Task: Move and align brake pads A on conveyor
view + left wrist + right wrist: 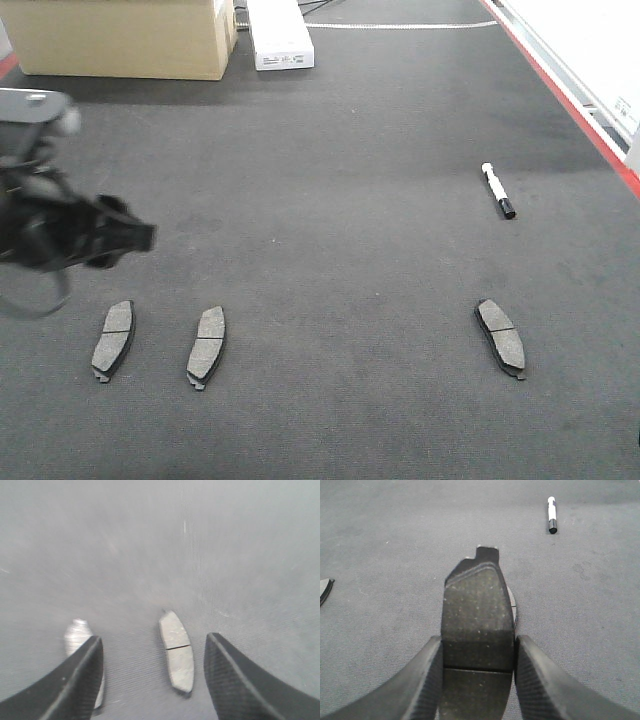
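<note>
Three brake pads lie on the dark conveyor [330,200] near its front edge: one at the left [113,340], one beside it [206,346] and one at the right [500,338]. My left gripper [125,238] hovers above and behind the left pair, blurred. In the left wrist view it [152,639] is open; one pad [176,650] lies on the belt below the gap, and another [77,635] is partly hidden by the left finger. My right gripper [477,645] is shut on a fourth pad [477,610], held lengthwise. It does not show in the front view.
A black-and-white marker pen [498,190] lies on the belt at the right, also ahead of the right gripper [551,515]. A cardboard box [125,35] and a white box [278,35] stand at the far end. The red frame edge [570,95] runs along the right.
</note>
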Controlling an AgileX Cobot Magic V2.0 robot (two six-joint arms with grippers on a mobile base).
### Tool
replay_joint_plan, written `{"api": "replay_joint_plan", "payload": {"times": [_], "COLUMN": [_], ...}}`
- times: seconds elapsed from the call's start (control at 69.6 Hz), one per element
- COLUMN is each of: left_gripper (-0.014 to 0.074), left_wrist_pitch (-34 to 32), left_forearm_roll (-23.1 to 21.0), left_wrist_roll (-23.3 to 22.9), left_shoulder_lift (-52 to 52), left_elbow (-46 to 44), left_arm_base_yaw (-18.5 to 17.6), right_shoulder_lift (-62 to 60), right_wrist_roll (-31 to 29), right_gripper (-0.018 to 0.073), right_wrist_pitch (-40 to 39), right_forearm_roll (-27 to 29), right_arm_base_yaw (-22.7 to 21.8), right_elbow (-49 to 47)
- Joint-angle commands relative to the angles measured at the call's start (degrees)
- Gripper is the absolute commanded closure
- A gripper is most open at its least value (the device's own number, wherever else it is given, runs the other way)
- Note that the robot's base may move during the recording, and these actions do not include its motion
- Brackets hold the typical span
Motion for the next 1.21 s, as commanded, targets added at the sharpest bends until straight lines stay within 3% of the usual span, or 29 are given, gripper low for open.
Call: {"api": "replay_joint_plan", "payload": {"times": [0.0,0.302,0.618,0.804,1.192], "left_gripper": [0.0157,0.0157,0.0157,0.0157,0.0157], "left_wrist_pitch": [-5.86,-13.7,-13.29,-13.34,-13.09], "left_forearm_roll": [0.88,0.88,3.37,3.42,3.24], "left_wrist_roll": [-0.7,-0.64,-0.4,-0.4,-0.4], "left_shoulder_lift": [-8.42,-32.17,-52.08,-56.85,-56.92], "left_elbow": [3.38,18.73,29.81,32.38,32.53], "left_arm_base_yaw": [-0.22,-0.22,-0.22,-0.22,-0.22], "right_shoulder_lift": [0.54,0.54,0.54,0.54,0.54], "right_wrist_roll": [-0.4,-0.4,-0.4,-0.4,-0.4], "right_gripper": [0.0545,0.0545,0.0545,0.0545,0.0545], "right_wrist_pitch": [-5.23,-5.23,-5.23,-5.23,-5.23], "right_forearm_roll": [-0.36,-0.36,-0.36,-0.36,-0.36], "right_arm_base_yaw": [-0.22,-0.22,-0.22,-0.22,-0.22], "right_elbow": [-1.74,-1.74,-1.74,-1.74,-1.74]}}
